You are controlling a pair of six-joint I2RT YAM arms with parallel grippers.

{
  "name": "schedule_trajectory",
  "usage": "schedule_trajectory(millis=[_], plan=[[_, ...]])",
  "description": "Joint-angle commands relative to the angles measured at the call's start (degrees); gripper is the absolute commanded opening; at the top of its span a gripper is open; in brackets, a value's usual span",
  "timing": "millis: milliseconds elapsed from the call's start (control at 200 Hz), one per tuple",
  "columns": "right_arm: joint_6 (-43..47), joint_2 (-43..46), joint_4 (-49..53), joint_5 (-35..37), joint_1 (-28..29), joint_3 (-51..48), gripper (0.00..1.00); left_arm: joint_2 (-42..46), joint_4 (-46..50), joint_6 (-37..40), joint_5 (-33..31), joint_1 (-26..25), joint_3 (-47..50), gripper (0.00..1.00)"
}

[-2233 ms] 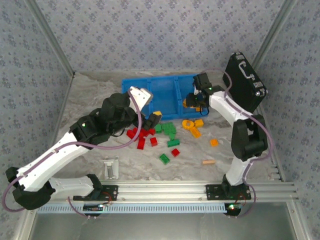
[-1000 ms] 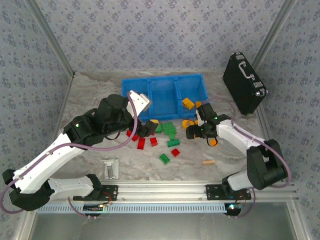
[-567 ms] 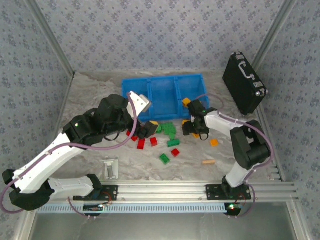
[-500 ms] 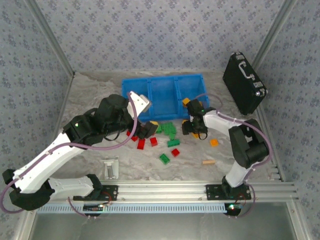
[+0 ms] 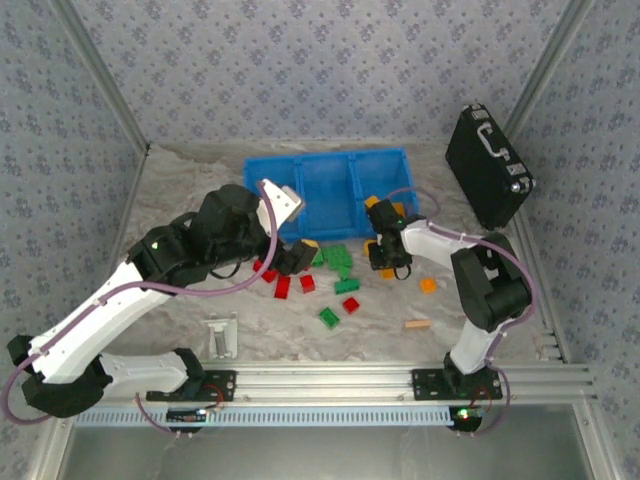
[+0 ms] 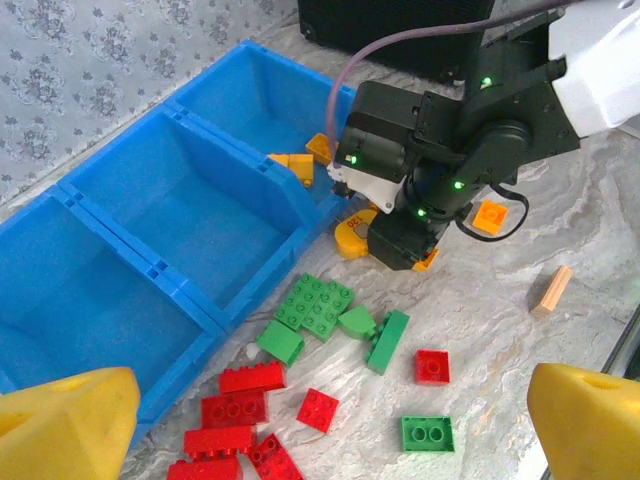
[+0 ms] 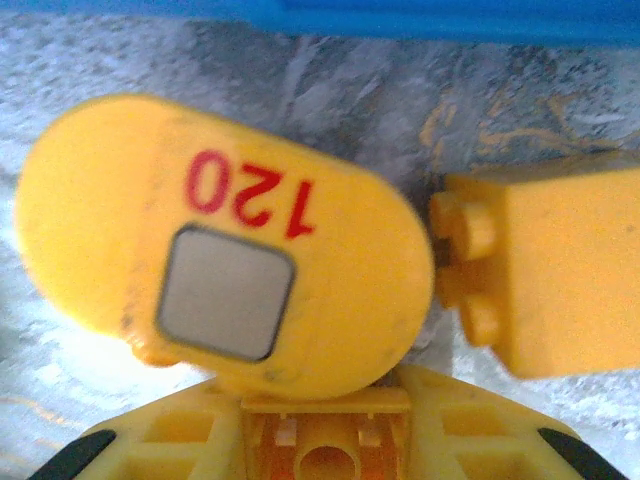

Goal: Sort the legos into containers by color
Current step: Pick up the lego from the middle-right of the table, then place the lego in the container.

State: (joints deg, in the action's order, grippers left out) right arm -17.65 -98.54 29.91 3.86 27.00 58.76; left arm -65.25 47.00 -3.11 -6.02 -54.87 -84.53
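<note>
One oval orange-yellow lego point(image 7: 330, 290) bears a red 120.

Blue bins point(image 5: 325, 185); red, green and orange bricks point(image 6: 318, 305); grey-marbled table point(image 5: 180, 200); black case point(image 5: 487, 165). Yellow piece point(image 7: 330, 290) bears red "120" and perhaps a grey sticker point(image 7: 225, 290).

There are three joined bright blue plastic bins point(image 6: 265, 215), about seven red plastic bricks point(image 6: 432, 366), five green plastic bricks point(image 6: 427, 434), about five orange-yellow plastic pieces point(image 6: 489, 215), one thin tan wooden stick point(image 6: 551, 290) and one black hard case point(image 5: 487, 165).
</note>
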Motion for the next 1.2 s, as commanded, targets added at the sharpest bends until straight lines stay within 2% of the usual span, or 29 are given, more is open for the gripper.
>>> schedule_trajectory(millis=[0,135,290,635,815,940,1015,1195], plan=[[-0.80,6.22,2.87,-0.69,0.59,0.24,0.29,-0.22,0.56,-0.19,-0.73,-0.41,-1.54,1.00],[0.03,11.24,6.59,-0.42,-0.31,3.90,0.29,-0.16,0.11,-0.14,-0.87,-0.41,-1.26,1.00],[1.85,12.26,8.12,2.38,-1.90,9.08,0.29,0.38,-0.39,-0.36,-1.32,-0.43,-0.31,1.00],[3.94,-0.99,0.76,0.61,-7.66,20.11,0.30,1.64,-0.53,-1.67,-2.73,-0.40,1.20,1.00],[4.20,-7.88,0.94,0.29,-8.46,25.75,0.43,3.06,-0.03,-3.38,-4.63,-0.40,2.25,1.00],[4.63,-7.37,3.05,2.29,-7.95,27.02,0.63,3.89,0.24,-4.36,-5.39,-0.41,3.15,1.00],[5.17,-4.55,4.23,2.93,-7.72,25.61,0.72,4.33,-0.32,-4.22,-5.46,-0.43,4.12,1.00],[2.30,9.42,10.18,5.74,-7.47,14.33,0.78,3.74,-0.69,-2.52,-5.76,-0.41,4.62,1.00]])
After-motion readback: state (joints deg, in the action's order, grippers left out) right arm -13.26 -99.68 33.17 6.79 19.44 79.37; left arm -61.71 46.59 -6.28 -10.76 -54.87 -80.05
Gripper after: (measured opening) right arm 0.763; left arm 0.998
